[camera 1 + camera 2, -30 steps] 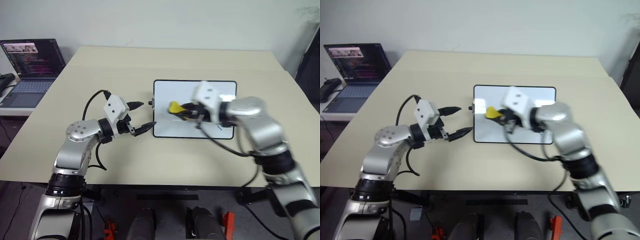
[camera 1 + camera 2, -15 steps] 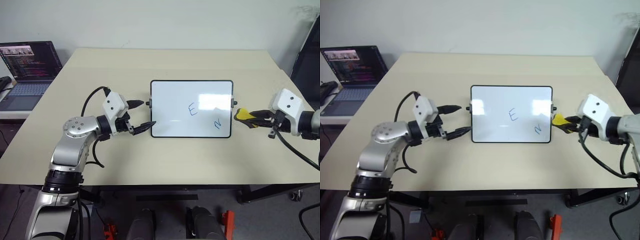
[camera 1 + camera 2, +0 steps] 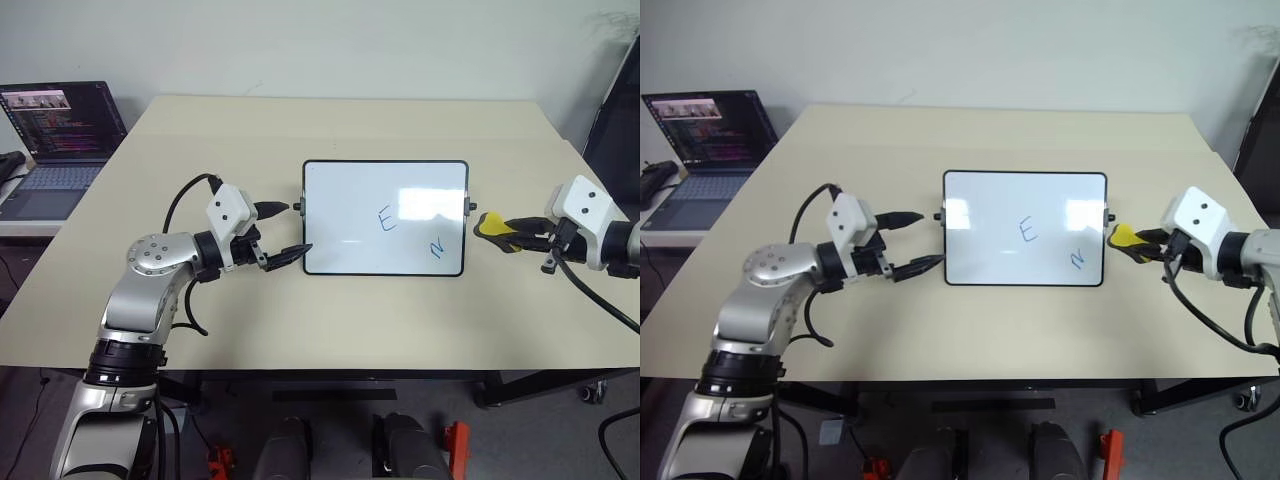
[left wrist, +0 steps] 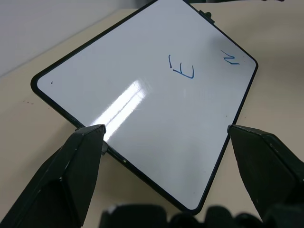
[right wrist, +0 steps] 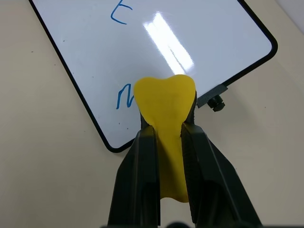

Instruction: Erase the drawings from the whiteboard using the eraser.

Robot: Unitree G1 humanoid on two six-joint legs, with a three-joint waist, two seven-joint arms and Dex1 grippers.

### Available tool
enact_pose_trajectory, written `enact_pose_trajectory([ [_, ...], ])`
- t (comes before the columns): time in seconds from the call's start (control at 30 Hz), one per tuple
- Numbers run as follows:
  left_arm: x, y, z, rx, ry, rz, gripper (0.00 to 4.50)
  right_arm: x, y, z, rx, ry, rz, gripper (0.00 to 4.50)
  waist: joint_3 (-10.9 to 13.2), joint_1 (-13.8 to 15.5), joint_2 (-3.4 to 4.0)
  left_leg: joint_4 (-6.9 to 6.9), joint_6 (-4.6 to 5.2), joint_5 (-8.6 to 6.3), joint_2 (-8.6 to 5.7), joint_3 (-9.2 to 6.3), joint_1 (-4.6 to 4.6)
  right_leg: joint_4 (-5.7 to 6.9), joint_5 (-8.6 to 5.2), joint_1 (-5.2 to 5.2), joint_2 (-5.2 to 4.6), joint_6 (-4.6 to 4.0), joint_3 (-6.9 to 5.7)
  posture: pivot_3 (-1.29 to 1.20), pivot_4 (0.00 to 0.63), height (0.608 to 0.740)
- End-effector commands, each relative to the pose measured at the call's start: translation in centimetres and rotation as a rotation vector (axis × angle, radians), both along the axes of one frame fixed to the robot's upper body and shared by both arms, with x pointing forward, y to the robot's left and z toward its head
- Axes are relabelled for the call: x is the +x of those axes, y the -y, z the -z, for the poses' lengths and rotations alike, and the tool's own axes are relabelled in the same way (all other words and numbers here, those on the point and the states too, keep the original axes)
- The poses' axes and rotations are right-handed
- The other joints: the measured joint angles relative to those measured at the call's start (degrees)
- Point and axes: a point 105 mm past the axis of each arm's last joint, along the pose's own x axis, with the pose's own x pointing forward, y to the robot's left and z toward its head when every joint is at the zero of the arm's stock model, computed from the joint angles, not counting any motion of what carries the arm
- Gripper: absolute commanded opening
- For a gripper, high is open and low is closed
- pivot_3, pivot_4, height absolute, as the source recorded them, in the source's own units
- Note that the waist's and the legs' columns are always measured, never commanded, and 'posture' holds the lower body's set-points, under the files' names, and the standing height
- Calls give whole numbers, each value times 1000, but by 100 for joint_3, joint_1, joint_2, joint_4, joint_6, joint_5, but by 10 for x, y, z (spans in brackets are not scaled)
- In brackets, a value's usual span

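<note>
Glossy black-framed whiteboard (image 3: 385, 216) on matte beige tabletop (image 3: 330, 310), blue drawings (image 3: 386, 219), right gripper (image 3: 508, 231) clenching soft yellow eraser (image 3: 492, 226), left gripper (image 3: 283, 231) spread wide.

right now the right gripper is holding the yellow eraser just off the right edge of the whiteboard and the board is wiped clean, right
Not quite. The right gripper does hold the yellow eraser off the whiteboard's right edge, but the left eye view shows the board still bears a blue E and N.

Whiteboard (image 3: 350, 240) flat on table, blue drawings (image 3: 385, 220) (E, N), eraser (image 3: 492, 226) beside
</note>
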Motion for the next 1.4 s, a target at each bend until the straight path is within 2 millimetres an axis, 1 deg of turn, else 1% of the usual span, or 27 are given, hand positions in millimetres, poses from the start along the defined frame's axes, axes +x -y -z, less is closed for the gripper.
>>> enact_pose_trajectory([
  [0.03,-2,-2,-14,-3,49,-3,4500,1,-1,-12,-16,47,-13,333,0,0,0,0,0,0,0,0,0,0,0,0,0,0,0,0,150,740],
  [0.2,-2,-1,-15,-8,51,-1,4500,3,-5,-15,-4,54,-24,333,0,0,0,0,0,0,0,0,0,0,2,0,0,-3,0,0,150,740],
  [0.27,-2,1,-15,-10,53,0,4500,7,-13,-22,33,79,-36,333,0,-7,0,0,0,0,0,0,1,1,2,0,0,-3,1,0,150,740],
  [0.33,-2,1,-15,-10,54,1,4500,10,-25,-30,78,107,-59,332,0,-19,0,1,0,0,1,2,3,4,2,0,1,-3,2,0,150,740],
  [0.4,-2,1,-15,-11,55,2,4500,14,-37,-36,108,128,-79,332,0,-15,0,1,0,0,2,0,4,6,2,0,4,-4,3,0,150,740],
  [0.5,-3,1,-15,-10,56,1,4500,22,-50,-42,142,160,-83,332,0,-1,0,1,0,0,3,-2,3,6,4,0,5,-7,1,0,150,740],
  [0.57,-3,1,-15,-9,57,-1,4500,25,-54,-45,163,176,-83,332,0,5,0,2,0,0,1,-2,1,6,4,0,3,-7,1,0,150,740],
  [0.73,-4,1,-14,-10,54,-2,4500,24,-56,-44,162,165,-92,332,0,26,0,2,0,0,-1,-4,0,5,4,0,0,-7,-2,0,150,740],
  [0.8,-4,0,-13,-10,52,-2,4500,24,-60,-49,178,173,-106,332,0,22,0,2,0,0,-1,-3,0,6,4,0,0,-7,-1,0,150,740],
  [0.9,-4,1,-11,-7,46,2,4500,23,-93,-60,262,187,-202,330,0,-25,0,2,0,0,0,-3,2,9,4,0,1,-8,0,0,150,740],
  [0.93,-4,3,-9,-5,43,7,4500,24,-106,-57,260,183,-228,330,0,-59,0,2,0,0,3,0,5,11,5,0,4,-8,4,0,150,740],
  [1.03,-4,9,-4,11,39,27,4500,34,-131,-44,226,174,-235,330,0,-82,0,1,0,0,8,-3,11,20,4,0,12,-11,6,0,150,740],
  [1.1,-3,13,-3,9,39,35,4500,46,-140,-35,181,178,-194,330,0,-63,0,2,0,0,7,-4,10,22,3,0,13,-11,5,0,150,740],
  [1.17,-3,15,-2,10,36,40,4500,50,-150,-25,92,164,-203,330,0,-42,0,4,0,1,3,-1,8,22,4,-2,8,-11,6,0,150,740],
  [1.23,-4,15,1,19,31,44,4500,51,-154,-20,35,153,-219,330,0,-15,0,5,0,0,1,0,4,20,4,-4,6,-10,7,0,150,740],
  [1.3,-4,15,3,25,27,43,4500,62,-154,-24,5,175,-185,330,0,-2,0,5,0,0,1,-2,0,21,4,-9,6,-10,5,0,150,740],
  [1.4,-4,15,4,24,27,41,4500,78,-148,-27,-66,211,-133,330,0,-1,0,5,-1,0,1,-4,2,23,5,-9,6,-11,2,0,150,740],
])
